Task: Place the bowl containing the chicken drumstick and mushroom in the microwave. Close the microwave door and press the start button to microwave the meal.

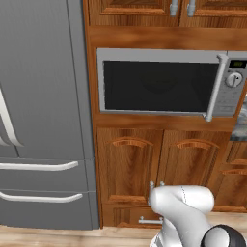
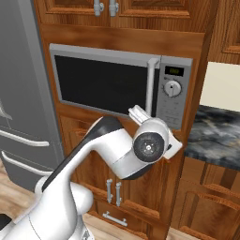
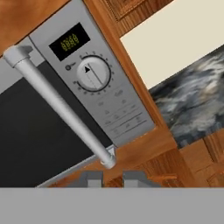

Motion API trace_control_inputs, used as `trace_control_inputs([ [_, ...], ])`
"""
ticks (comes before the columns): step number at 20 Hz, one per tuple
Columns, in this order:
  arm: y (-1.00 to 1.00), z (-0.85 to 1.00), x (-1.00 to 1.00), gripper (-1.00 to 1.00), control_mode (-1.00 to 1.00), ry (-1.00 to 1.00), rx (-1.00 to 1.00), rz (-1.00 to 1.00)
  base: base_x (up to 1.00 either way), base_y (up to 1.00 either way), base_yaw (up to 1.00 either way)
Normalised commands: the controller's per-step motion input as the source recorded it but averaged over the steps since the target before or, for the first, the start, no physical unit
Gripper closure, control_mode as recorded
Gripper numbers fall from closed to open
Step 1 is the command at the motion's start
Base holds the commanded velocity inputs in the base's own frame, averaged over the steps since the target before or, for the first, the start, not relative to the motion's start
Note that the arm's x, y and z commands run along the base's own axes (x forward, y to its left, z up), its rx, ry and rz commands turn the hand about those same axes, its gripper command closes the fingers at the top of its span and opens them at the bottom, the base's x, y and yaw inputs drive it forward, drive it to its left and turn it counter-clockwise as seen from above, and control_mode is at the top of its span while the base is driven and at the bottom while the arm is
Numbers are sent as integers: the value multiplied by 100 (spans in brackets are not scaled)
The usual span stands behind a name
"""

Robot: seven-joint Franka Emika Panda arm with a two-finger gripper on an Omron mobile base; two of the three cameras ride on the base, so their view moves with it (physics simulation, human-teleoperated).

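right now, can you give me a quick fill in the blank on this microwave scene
1. The microwave door is ____, its dark window covering the cavity.
2. The long silver bar handle stands on the side of the door next to the ____ panel.
3. On the control panel, the round dial sits directly below the small ____.
4. To the left of the microwave stands a big grey ____.

Missing words: closed; control; display; fridge

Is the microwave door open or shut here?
Shut: the microwave door lies flush in its frame, with its handle beside the control panel.
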Motion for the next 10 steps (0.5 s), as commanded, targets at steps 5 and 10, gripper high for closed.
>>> trace_control_inputs([
  [5, 0, -11, 8, 100, -100, 0, 21, -19, 0, 0, 0],
  [10, 1, -18, 8, 100, -100, 0, 23, -18, 0, 0, 0],
])
